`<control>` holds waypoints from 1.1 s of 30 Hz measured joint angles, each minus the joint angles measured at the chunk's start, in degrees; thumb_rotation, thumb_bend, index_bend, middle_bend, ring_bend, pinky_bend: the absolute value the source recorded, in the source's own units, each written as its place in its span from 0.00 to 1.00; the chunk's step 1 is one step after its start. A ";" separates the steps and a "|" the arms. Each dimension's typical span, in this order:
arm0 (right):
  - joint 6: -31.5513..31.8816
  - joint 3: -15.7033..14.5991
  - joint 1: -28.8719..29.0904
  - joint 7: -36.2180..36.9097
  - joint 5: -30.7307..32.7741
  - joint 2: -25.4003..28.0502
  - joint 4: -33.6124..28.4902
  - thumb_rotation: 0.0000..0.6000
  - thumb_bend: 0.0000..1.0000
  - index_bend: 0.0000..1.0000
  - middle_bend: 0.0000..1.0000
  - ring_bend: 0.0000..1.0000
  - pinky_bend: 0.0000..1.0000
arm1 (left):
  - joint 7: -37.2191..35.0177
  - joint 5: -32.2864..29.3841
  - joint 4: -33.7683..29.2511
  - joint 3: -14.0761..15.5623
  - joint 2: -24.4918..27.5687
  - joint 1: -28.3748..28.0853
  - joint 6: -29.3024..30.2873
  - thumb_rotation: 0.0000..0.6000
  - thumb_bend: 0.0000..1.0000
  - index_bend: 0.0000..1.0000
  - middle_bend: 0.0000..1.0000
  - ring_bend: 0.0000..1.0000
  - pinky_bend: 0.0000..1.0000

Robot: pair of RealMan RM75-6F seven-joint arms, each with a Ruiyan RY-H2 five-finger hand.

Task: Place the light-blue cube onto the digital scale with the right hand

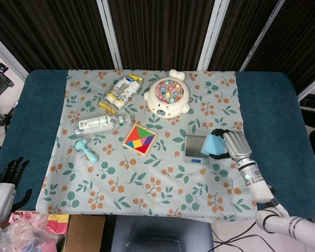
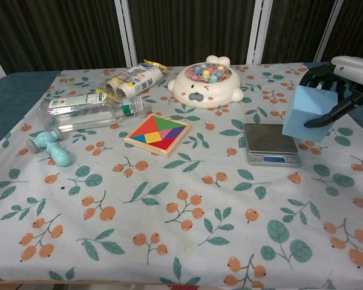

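My right hand point(image 1: 235, 145) point(image 2: 339, 84) holds the light-blue cube point(image 1: 216, 146) point(image 2: 310, 114) in the air, tilted, just right of the digital scale point(image 1: 197, 149) point(image 2: 270, 144). The cube's lower left corner overlaps the scale's right edge in both views. The scale is a small grey platform with a blue display strip at its front, lying flat on the floral cloth. My left hand point(image 1: 5, 181) hangs off the table's near left corner with dark fingers apart, holding nothing.
A colourful tangram puzzle point(image 1: 139, 139) lies left of the scale. Behind it sit a white fishing toy point(image 1: 167, 97), a clear bottle point(image 1: 102, 124) and a snack tube point(image 1: 122, 92). A light-blue toy hammer point(image 1: 87, 149) lies at the left.
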 measured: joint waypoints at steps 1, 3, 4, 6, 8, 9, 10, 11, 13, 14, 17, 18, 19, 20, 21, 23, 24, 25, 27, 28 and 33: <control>-0.87 0.11 0.55 0.54 0.23 -0.42 1.00 1.00 0.24 0.58 0.50 0.45 0.61 | -0.04 -0.13 0.04 -0.05 0.00 -0.03 -0.09 1.00 0.37 0.07 0.00 0.04 0.29; -2.19 0.20 1.55 2.27 0.39 -1.30 3.07 1.00 0.24 0.54 0.46 0.42 0.59 | -0.10 -0.31 0.07 -0.11 0.00 -0.08 -0.21 1.00 0.37 0.07 0.00 0.04 0.29; -2.49 0.18 1.88 3.11 0.31 -1.65 3.83 1.00 0.24 0.52 0.44 0.40 0.59 | -0.13 -0.40 0.09 -0.16 0.00 -0.11 -0.27 1.00 0.37 0.07 0.00 0.04 0.29; -2.73 -0.01 2.44 5.14 -0.24 -2.40 5.37 1.00 0.24 0.49 0.42 0.37 0.58 | -0.15 -0.44 0.10 -0.18 0.01 -0.12 -0.29 1.00 0.37 0.07 0.00 0.04 0.29; -2.63 -0.30 2.74 6.84 -0.98 -2.90 6.32 1.00 0.24 0.47 0.39 0.34 0.56 | -0.17 -0.44 0.12 -0.16 0.02 -0.15 -0.36 1.00 0.37 0.07 0.00 0.04 0.29; -2.52 -0.52 2.91 7.93 -1.52 -3.14 6.76 1.00 0.24 0.46 0.37 0.33 0.56 | -0.16 -0.43 0.11 -0.16 0.02 -0.17 -0.39 1.00 0.37 0.07 0.00 0.04 0.29; -2.44 -0.72 3.02 8.70 -1.92 -3.27 7.08 1.00 0.24 0.45 0.36 0.31 0.54 | -0.14 -0.39 0.09 -0.13 0.03 -0.20 -0.46 1.00 0.37 0.07 0.00 0.04 0.29; -2.38 -0.95 3.13 9.39 -2.32 -3.34 7.36 1.00 0.24 0.43 0.35 0.30 0.53 | -0.14 -0.36 0.09 -0.10 0.04 -0.22 -0.50 1.00 0.37 0.07 0.00 0.04 0.29; -2.27 -1.57 3.37 10.59 -3.14 -3.33 7.82 1.00 0.24 0.40 0.32 0.26 0.50 | -0.03 -0.28 0.08 -0.07 0.02 -0.22 -0.47 1.00 0.37 0.07 0.00 0.04 0.29; -2.22 -1.79 3.45 10.87 -3.33 -3.24 7.93 1.00 0.24 0.38 0.31 0.24 0.48 | 0.03 -0.26 0.07 -0.06 0.00 -0.21 -0.43 1.00 0.37 0.07 0.00 0.04 0.29; -2.03 -2.09 3.52 11.31 -3.48 -3.00 7.98 1.00 0.24 0.30 0.26 0.19 0.41 | 0.09 -0.21 0.07 -0.02 -0.02 -0.24 -0.50 1.00 0.37 0.07 0.00 0.04 0.29; -2.01 -2.20 3.52 11.58 -3.54 -2.89 7.89 1.00 0.24 0.27 0.23 0.16 0.38 | 0.15 -0.21 0.07 -0.02 -0.03 -0.26 -0.52 1.00 0.37 0.07 0.00 0.04 0.29; -1.97 -2.30 3.50 11.83 -3.61 -2.76 7.78 1.00 0.24 0.23 0.20 0.14 0.36 | 0.25 -0.19 0.05 -0.01 -0.05 -0.27 -0.53 1.00 0.37 0.07 0.00 0.04 0.29; -1.90 -2.42 3.47 12.12 -3.73 -2.57 7.62 1.00 0.24 0.20 0.17 0.12 0.34 | 0.26 -0.17 0.04 0.00 -0.05 -0.28 -0.54 1.00 0.37 0.07 0.00 0.04 0.29; -1.64 -2.56 3.38 12.54 -3.98 -2.31 7.34 1.00 0.24 0.16 0.14 0.09 0.31 | 0.26 -0.19 0.03 0.01 -0.06 -0.28 -0.56 1.00 0.37 0.07 0.00 0.04 0.29; -0.72 -2.74 3.11 12.99 -4.46 -1.91 6.87 1.00 0.24 0.10 0.09 0.05 0.27 | 0.32 -0.22 0.05 0.02 -0.07 -0.29 -0.60 1.00 0.37 0.07 0.00 0.04 0.29; 0.26 -2.88 2.82 13.27 -4.92 -1.55 6.42 1.00 0.24 0.08 0.08 0.04 0.25 | 0.36 -0.22 0.05 0.01 -0.08 -0.27 -0.55 1.00 0.37 0.07 0.00 0.04 0.29; 1.21 -3.01 2.52 13.46 -5.36 -1.21 6.00 1.00 0.24 0.06 0.07 0.03 0.23 | 0.45 -0.22 0.07 -0.01 -0.12 -0.25 -0.48 1.00 0.37 0.07 0.00 0.04 0.29; 4.16 -3.37 1.53 13.69 -6.56 -0.20 4.70 1.00 0.24 0.05 0.06 0.02 0.22 | 0.72 -0.28 0.10 -0.08 -0.21 -0.23 -0.38 1.00 0.37 0.07 0.00 0.04 0.29; 5.74 -3.56 0.95 13.65 -7.13 0.35 3.95 1.00 0.24 0.05 0.06 0.02 0.22 | 1.03 -0.34 0.13 -0.13 -0.32 -0.21 -0.32 1.00 0.37 0.07 0.00 0.04 0.29; 16.70 -5.29 -4.67 9.70 -9.67 5.35 -3.60 1.00 0.24 0.03 0.06 0.02 0.22 | 2.07 -0.73 0.13 -0.28 -0.73 -0.27 -0.50 1.00 0.37 0.07 0.00 0.04 0.29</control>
